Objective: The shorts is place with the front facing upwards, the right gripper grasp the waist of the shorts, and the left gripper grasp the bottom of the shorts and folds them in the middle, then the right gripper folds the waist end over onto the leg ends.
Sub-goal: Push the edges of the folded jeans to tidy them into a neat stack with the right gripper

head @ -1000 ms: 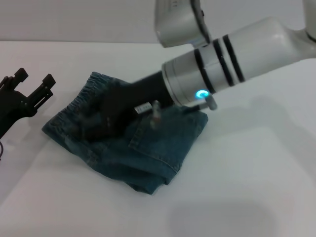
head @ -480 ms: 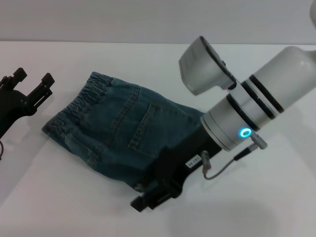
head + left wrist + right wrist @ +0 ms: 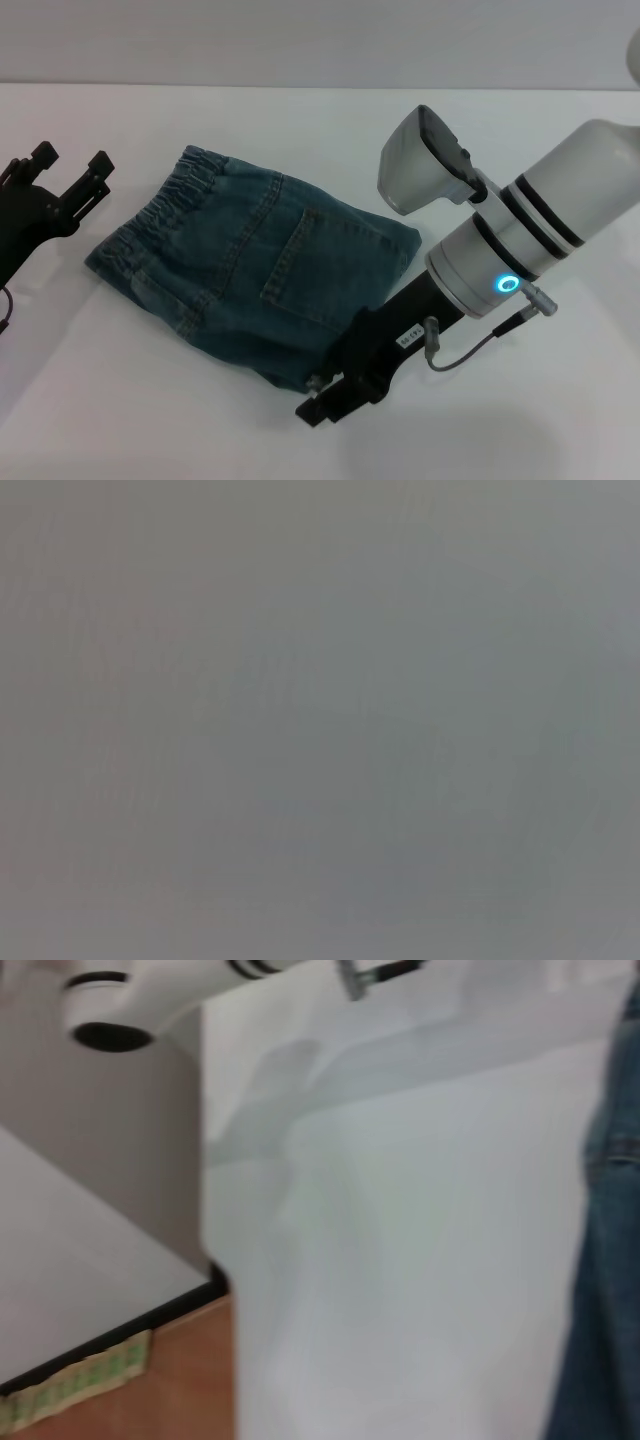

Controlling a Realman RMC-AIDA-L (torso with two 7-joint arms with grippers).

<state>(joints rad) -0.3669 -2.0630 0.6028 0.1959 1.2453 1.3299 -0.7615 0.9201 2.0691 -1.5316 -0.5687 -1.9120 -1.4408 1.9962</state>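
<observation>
The shorts [image 3: 250, 270] lie folded into a compact bundle on the white table [image 3: 520, 420], pocket side up. Their gathered elastic waist [image 3: 178, 188] is at the far left end. The leg ends and the bottom of the shorts are hidden under the folded layers. My right gripper [image 3: 316, 398], a black claw with a white label and a thin wire, is moving low above the table by the bundle's near corner. It is open, holds nothing and is off the cloth. My left gripper [image 3: 65, 165] is parked left of the waist, open and empty. The right wrist view shows denim of the shorts [image 3: 612, 1260] at its edge.
The right arm's white banded wrist [image 3: 520, 240] and its grey camera housing [image 3: 425, 165] hang above the table beside the shorts. In the right wrist view the table's edge, brown floor [image 3: 150, 1390] and another white arm link [image 3: 150, 990] show. The left wrist view is plain grey.
My right arm swung from above the shorts' waist end back to the near right and down beside the bundle, leaving the cloth uncovered. The shorts and the left gripper stayed put.
</observation>
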